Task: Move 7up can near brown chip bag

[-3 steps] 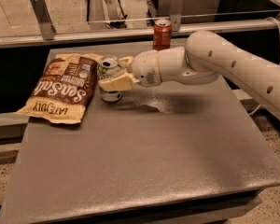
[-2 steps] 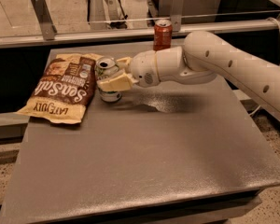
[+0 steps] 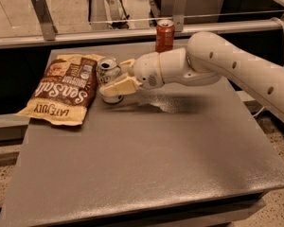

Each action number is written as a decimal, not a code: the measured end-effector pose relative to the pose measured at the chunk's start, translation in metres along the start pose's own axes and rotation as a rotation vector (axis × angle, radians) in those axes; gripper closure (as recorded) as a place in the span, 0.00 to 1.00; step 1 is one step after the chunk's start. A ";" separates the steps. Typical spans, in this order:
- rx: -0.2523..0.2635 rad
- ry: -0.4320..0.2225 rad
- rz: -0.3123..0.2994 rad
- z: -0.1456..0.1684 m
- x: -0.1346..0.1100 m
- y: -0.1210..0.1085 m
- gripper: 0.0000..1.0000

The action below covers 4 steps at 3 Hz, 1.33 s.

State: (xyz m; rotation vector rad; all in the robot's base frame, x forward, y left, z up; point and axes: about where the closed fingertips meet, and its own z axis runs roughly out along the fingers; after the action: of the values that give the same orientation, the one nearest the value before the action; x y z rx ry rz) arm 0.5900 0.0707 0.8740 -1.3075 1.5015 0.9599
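The 7up can (image 3: 107, 71), silver-white with green marks, stands on the grey table (image 3: 156, 164) right beside the right edge of the brown chip bag (image 3: 61, 89), which lies flat at the table's left. My gripper (image 3: 111, 77) reaches in from the right and its tan fingers (image 3: 119, 86) sit on either side of the can, one in front and one behind, opening away from it. The can's base rests on the table.
An orange-red soda can (image 3: 164, 35) stands at the table's back edge, just behind my white arm (image 3: 213, 63). A metal rail (image 3: 132, 28) runs behind the table. The table's front edge drops off to a speckled floor.
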 end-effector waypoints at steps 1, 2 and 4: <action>-0.003 -0.023 0.012 -0.005 -0.001 0.005 0.00; 0.022 -0.046 0.016 -0.030 -0.001 0.012 0.00; 0.160 -0.104 -0.026 -0.154 0.003 0.003 0.00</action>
State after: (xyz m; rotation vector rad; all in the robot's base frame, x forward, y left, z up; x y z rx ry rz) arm 0.5662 -0.0749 0.9170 -1.1432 1.4469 0.8588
